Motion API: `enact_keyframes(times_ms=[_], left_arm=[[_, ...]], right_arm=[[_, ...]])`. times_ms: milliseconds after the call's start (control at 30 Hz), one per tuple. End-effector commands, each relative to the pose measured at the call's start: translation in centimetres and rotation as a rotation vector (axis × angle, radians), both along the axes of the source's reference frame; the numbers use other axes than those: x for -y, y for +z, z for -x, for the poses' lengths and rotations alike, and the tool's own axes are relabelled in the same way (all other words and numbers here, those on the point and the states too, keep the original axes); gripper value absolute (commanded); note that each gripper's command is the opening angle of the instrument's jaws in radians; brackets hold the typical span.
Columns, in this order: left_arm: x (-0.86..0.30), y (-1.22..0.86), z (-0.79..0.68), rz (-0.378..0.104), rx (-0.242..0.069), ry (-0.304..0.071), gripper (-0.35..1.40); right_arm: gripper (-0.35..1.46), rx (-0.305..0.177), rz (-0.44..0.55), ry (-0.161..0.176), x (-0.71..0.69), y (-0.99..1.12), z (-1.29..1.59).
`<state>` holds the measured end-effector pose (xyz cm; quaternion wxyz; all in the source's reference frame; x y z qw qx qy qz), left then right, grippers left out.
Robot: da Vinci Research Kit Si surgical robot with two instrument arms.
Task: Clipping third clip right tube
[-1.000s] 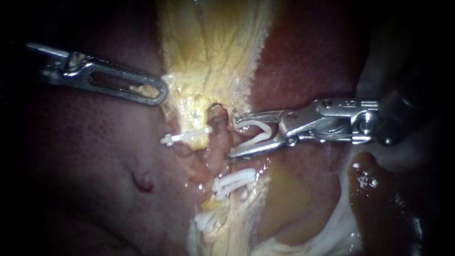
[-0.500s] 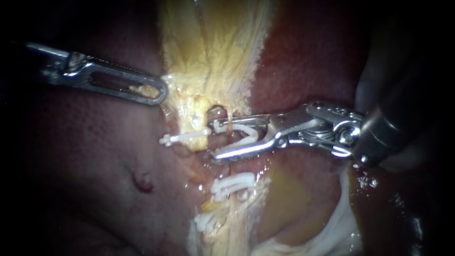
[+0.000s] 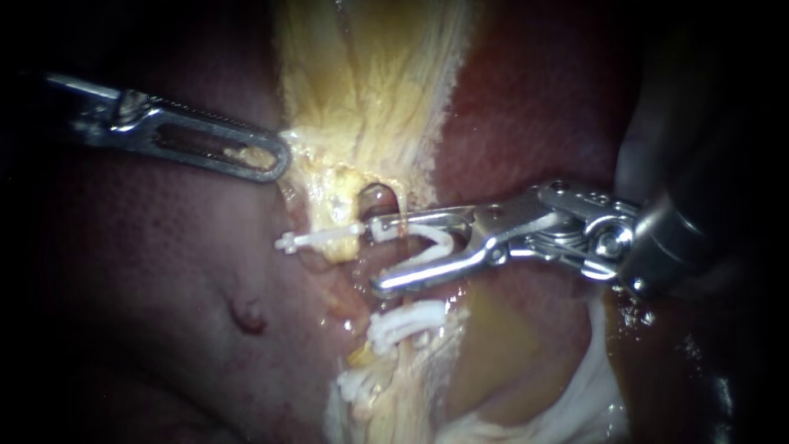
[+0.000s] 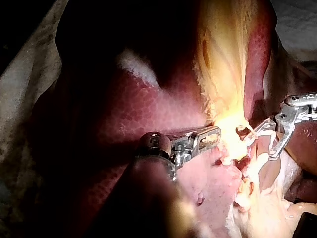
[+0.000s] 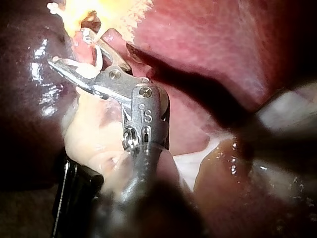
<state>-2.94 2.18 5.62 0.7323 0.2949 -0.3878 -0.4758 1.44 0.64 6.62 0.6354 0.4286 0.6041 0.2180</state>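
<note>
R instrument: slim steel jaws wide apart, holding open white plastic V-clip seated betw them. Clip arms straddle pinkish right tube, one each side; not yet squeezed. L instrument: slotted steel jaws closed on edge of pale yellow fibrous tissue, beside dark red liver. Latched white clips sit lower on same strand; lone latched clip just beside upper jaw tip. Judgement: positioning approx done; left = close, confirm latch, release.
</note>
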Motion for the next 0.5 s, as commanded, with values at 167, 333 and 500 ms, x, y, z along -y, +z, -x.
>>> enact_keyframes(times_ms=[167,333,500], left_arm=[[-0.01,0.01,0.0,0.0,0.0,0.0,-0.35],[-0.01,0.01,0.0,0.0,0.0,0.0,-0.35],[-0.01,0.01,0.0,0.0,0.0,0.0,-0.35]], right_arm=[[0.48,-0.031,-0.011,0.012,-0.04,-0.18,-0.02],[0.46,-0.031,-0.012,0.012,-0.05,-0.19,-0.02],[0.38,-0.028,-0.023,0.012,-0.07,-0.15,0.01]])
